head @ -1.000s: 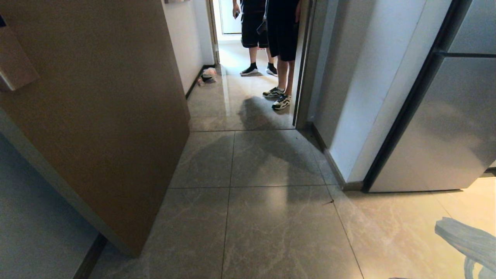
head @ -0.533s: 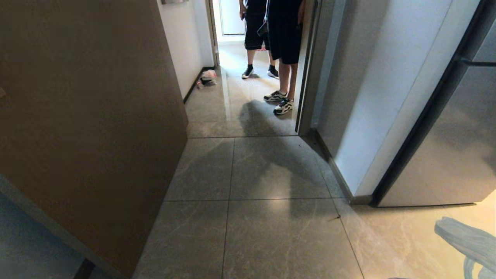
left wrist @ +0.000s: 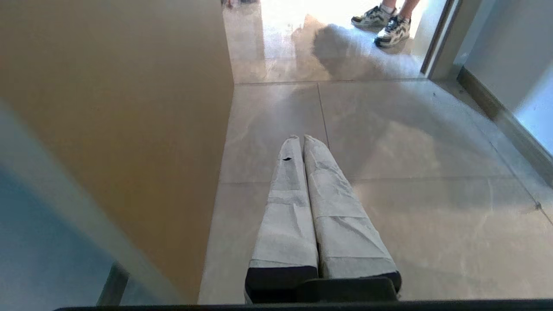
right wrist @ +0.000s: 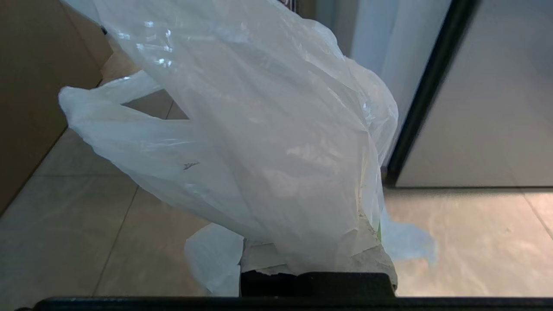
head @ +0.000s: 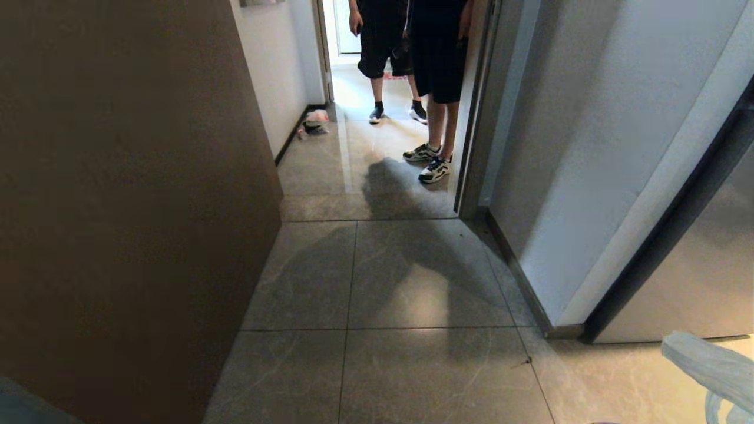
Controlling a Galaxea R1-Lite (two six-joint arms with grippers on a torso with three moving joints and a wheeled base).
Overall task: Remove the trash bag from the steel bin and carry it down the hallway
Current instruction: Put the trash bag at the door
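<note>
The head view looks forward and down along the hallway floor point(head: 383, 282), two people's legs point(head: 439, 118) far off at top centre. The left wrist view sits low, facing the same tiles and nearer sneakers point(left wrist: 391, 28). The right wrist view is pressed against the trash bag point(right wrist: 268, 142), floor behind.

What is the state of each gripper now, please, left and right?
Left gripper: shut, holding nothing, above the hallway floor.
Right gripper: shut on the trash bag, which drapes over its fingers.
</note>
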